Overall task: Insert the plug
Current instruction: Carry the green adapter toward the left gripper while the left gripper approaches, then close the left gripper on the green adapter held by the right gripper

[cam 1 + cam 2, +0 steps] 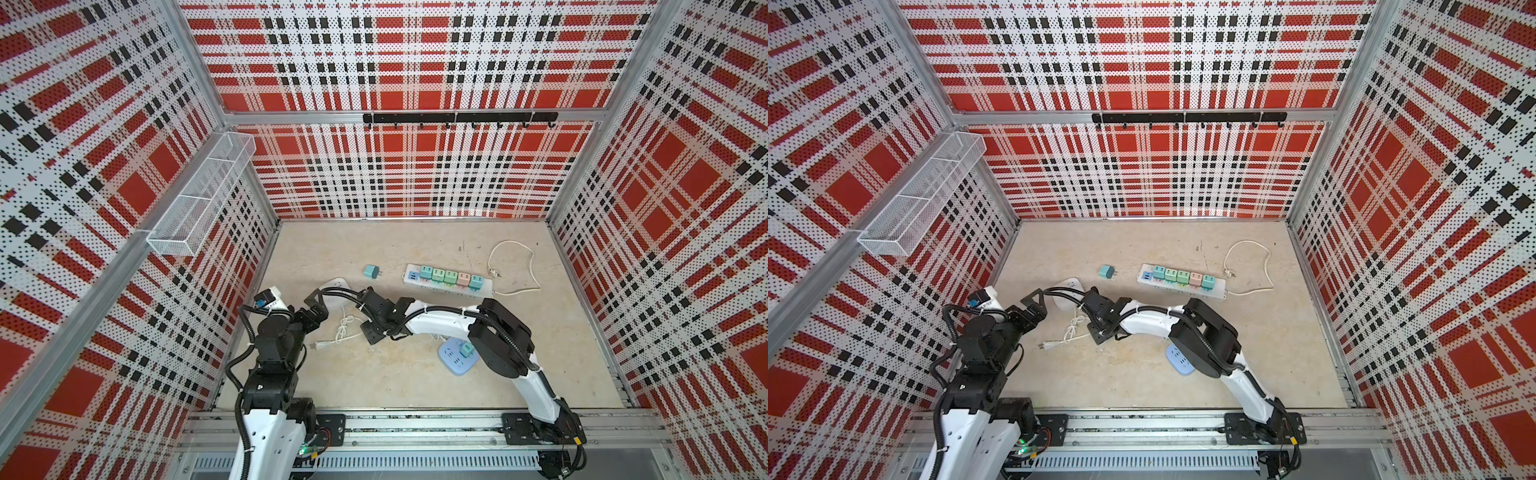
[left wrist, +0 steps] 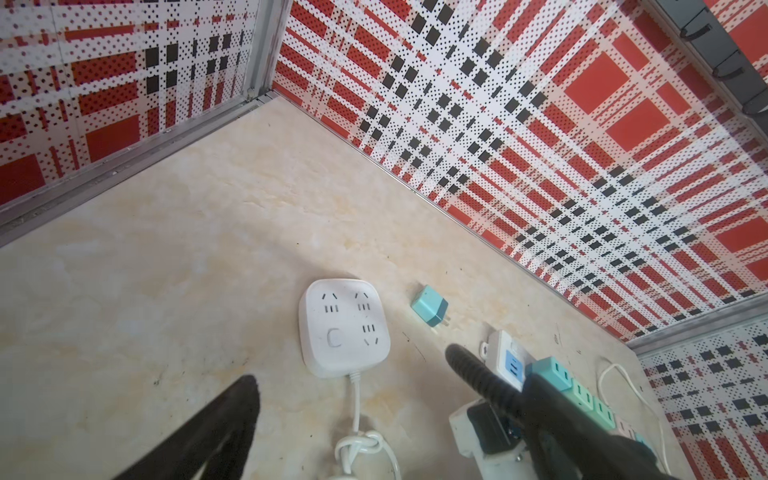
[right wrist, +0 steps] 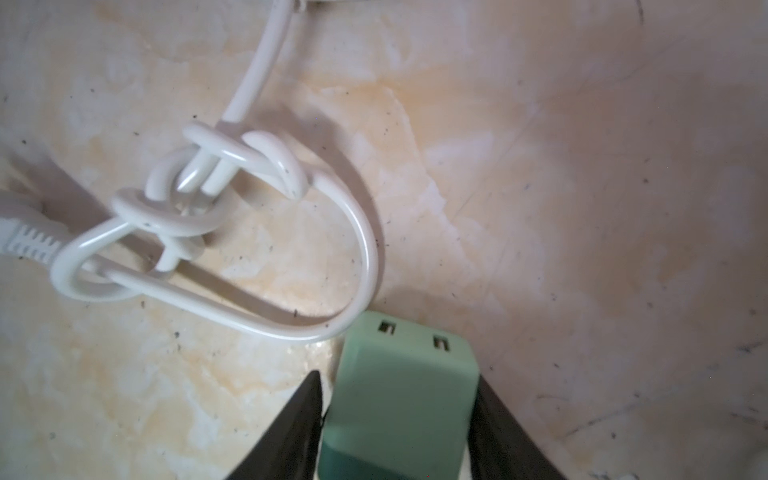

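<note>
A white wire-mesh basket [image 1: 199,195], split into three compartments, hangs on the left wall. Below it, the left claw [image 1: 316,307] hovers with its jaws spread wide, gripping nothing. In front of it, a square white power strip [image 2: 316,353] lies flat on the cream marbled tabletop [image 1: 395,386], sockets facing up, and its white cord [image 3: 232,166] is tied in a loose knot. A small teal plug cube [image 1: 371,272] lies loose on its side just beyond the strip.

The right claw [image 3: 397,374] reaches across the middle and pinches a pale green plug cube [image 3: 399,407] between its black fingers. The cube sits low over the table, just beside the knotted cord. The arm hides it in both top views.

Further right, a long white power strip [image 1: 485,287] holds a row of five plug cubes [image 1: 450,276]: teal, green, green, pink, teal. Nearer the front, a square pale blue power strip [image 1: 453,359] carries one teal-green plug cube [image 1: 466,350].
</note>
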`<state>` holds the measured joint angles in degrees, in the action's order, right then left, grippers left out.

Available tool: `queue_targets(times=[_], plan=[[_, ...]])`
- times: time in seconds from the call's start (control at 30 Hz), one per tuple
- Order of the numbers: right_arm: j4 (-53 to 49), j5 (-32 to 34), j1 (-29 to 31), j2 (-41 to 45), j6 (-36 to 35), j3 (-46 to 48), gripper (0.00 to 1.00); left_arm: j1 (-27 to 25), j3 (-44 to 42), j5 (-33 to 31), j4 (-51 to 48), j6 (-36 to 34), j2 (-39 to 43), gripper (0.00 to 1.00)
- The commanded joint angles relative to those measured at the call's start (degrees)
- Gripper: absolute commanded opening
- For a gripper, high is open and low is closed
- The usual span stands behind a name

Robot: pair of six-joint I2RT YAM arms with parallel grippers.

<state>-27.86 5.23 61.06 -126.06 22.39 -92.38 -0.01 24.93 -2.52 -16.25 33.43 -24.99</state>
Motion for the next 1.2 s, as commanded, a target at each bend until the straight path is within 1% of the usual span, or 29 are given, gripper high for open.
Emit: queue_targets(times=[0.0, 0.13, 0.27, 0.33, 0.43, 0.57, 0.67, 0.73, 0.83, 0.9, 0.97, 1.03, 1.1, 1.17], plan=[[-0.9, 1.4, 0.1, -1.8, 0.4, -0.7, 0.45, 0.3, 1.9, -2.6, -1.5, 1.2, 0.5, 0.99], [-0.1, 1.5, -0.2, 0.3, 0.7, 1.9, 0.38, 0.3, 1.9, -2.5, -1.6, 1.5, 0.4, 0.99], [5.9, 0.0, -1.2, 8.0, -0.2, 9.2, 0.36, 0.3, 2.0, -0.8, -0.7, 1.5, 0.3, 0.99], [9.7, -0.3, -1.8, 13.0, -1.6, 13.5, 0.36, 0.4, 1.7, 2.5, 0.9, 1.3, 0.1, 0.99], [17.2, -0.1, -2.9, 21.7, -4.3, 21.0, 0.33, 0.4, 0.7, 6.5, 4.2, 3.9, -0.7, 0.99], [25.8, 2.0, -3.7, 32.4, -9.6, 30.3, 0.3, 0.5, -0.3, 17.7, 11.5, 2.7, -4.1, 0.99], [35.1, 3.2, -3.8, 39.6, -14.6, 38.6, 0.28, -0.9, 0.6, 24.0, 14.9, 1.9, -9.1, 0.99], [41.8, 4.8, -3.8, 44.4, -17.5, 44.3, 0.28, -4.7, 2.1, 24.1, 15.3, 0.0, -12.8, 1.0], [51.5, 8.3, -3.9, 51.1, -22.0, 52.6, 0.29, -14.8, 5.0, 19.4, 15.3, -4.7, -18.1, 0.99], [56.1, 10.7, -3.9, 54.1, -25.1, 56.7, 0.26, -22.1, 6.7, 16.0, 15.7, -6.9, -20.6, 0.98], [59.8, 12.2, -4.0, 56.3, -28.1, 59.7, 0.24, -27.9, 8.1, 14.7, 17.3, -9.1, -22.3, 0.97], [62.9, 11.7, -4.0, 57.5, -31.1, 62.0, 0.23, -32.0, 9.1, 15.0, 18.8, -10.0, -23.7, 0.97], [65.1, 9.4, -3.9, 57.5, -34.2, 63.3, 0.19, -35.5, 9.8, 15.8, 20.3, -10.3, -24.7, 0.98], [66.6, 7.9, -3.9, 57.1, -35.5, 63.8, 0.17, -38.7, 10.6, 16.6, 21.1, -11.0, -25.8, 0.97]])
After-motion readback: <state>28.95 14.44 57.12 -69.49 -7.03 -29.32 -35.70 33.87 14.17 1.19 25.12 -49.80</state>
